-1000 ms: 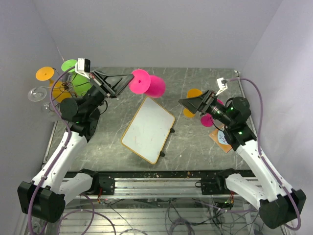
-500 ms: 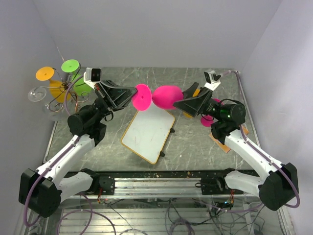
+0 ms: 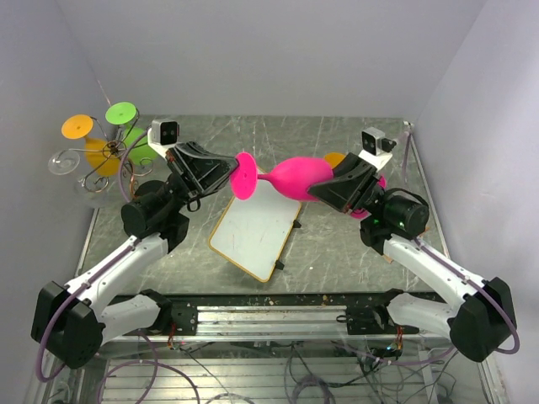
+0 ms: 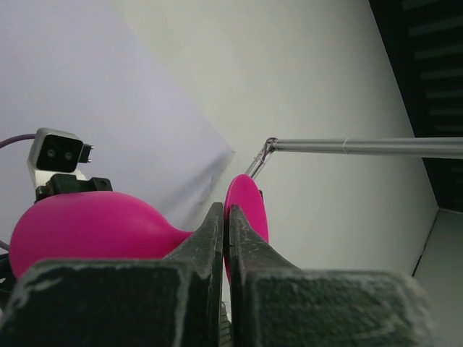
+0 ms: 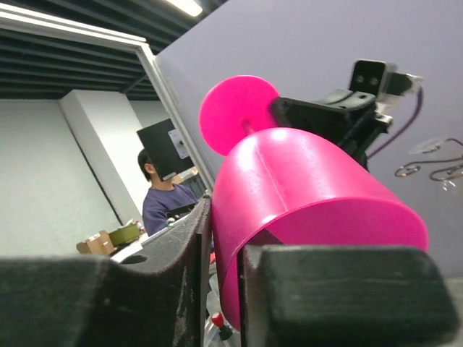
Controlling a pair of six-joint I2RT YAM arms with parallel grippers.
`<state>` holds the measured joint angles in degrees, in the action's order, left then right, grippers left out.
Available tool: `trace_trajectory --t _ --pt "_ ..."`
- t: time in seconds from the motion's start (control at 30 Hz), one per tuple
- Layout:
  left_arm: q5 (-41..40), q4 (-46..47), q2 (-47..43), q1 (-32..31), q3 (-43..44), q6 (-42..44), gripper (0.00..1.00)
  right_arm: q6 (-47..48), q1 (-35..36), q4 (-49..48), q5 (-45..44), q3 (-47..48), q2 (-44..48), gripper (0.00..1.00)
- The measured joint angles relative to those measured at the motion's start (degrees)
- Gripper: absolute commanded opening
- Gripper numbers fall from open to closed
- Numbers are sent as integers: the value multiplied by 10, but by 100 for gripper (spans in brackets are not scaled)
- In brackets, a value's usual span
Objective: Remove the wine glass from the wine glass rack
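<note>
- Left gripper (image 3: 232,173): jaws clamped on the edge of the foot disc of the pink wine glass (image 3: 296,178). In the left wrist view the foot disc stands between the fingertips, with the bowl to one side.
- Right gripper (image 3: 323,188): jaws pinched on the bowl at its rim; the bowl wall passes between the two fingers.
- The glass lies horizontal, off the table, spanning tip to tip between both tools, above the whiteboard (image 3: 251,227).
- Wine glass rack (image 3: 93,178): well behind and outboard of the left gripper, apart from it. It carries an orange glass (image 3: 77,126), a green glass (image 3: 121,112) and a clear glass (image 3: 61,162).
</note>
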<state>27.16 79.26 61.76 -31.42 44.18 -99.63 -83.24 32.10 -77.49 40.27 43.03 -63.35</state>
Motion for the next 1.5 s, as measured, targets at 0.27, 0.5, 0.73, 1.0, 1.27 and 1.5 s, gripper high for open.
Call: trace_trajectory --t 0.27,0.5,0.73,1.0,1.27,1.5 --pt "-5 -19 -2 -21 0 34 53 -4 5 -39 1 0 25 0" --pt "-5 -135 -95 -23 -26 120 91 75 4 80 -22 5 84 0" --pt "-23 -367 -216 -25 -30 244 96 243 4 349 -130 59 192 0" --pt "-81 -669 -293 -26 40 386 96 399 3 664 -301 191 158 0" --pt "-163 -930 -296 -26 198 511 97 539 3 914 -321 373 -54 0" --pt "-222 -1049 -306 -26 258 567 97 625 3 1080 -349 522 -221 0"
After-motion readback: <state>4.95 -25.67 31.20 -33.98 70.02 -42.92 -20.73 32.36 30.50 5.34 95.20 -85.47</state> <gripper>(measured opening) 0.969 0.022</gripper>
